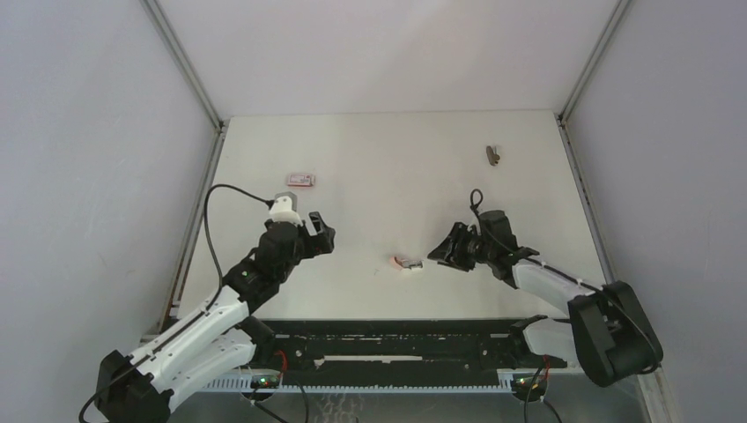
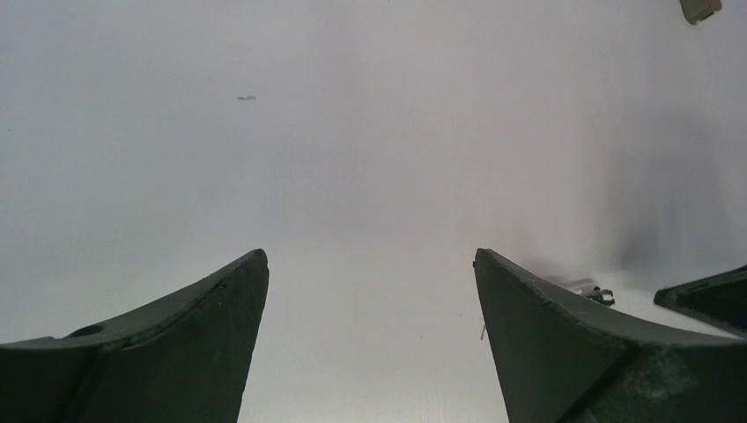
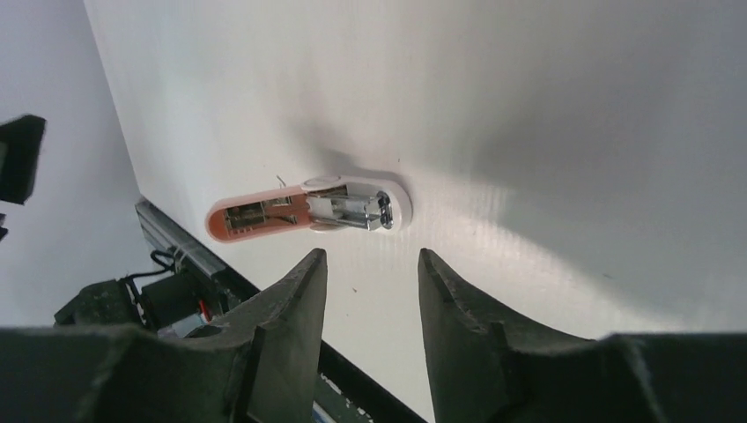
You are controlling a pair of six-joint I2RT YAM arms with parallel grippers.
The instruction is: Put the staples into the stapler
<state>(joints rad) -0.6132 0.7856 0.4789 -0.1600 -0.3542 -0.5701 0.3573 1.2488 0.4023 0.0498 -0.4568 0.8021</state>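
Observation:
The stapler (image 1: 406, 263) lies on the white table between the two arms. In the right wrist view the stapler (image 3: 308, 207) is swung open, its pink-and-white body flat and its metal channel facing up. My right gripper (image 3: 370, 256) hovers just short of it, open, with nothing between the fingers; in the top view the right gripper (image 1: 443, 251) is just right of the stapler. The white, red-printed box of staples (image 1: 301, 180) sits at the back left; no strips show. My left gripper (image 1: 324, 234) is open and empty over bare table, and the left gripper (image 2: 370, 256) shows only table between its fingers.
A dark grey-brown tool (image 1: 493, 155) lies at the back right, near the table's far corner. Grey walls with metal corner rails (image 1: 189, 70) close in the table on three sides. The arms' black base rail (image 1: 396, 348) runs along the near edge.

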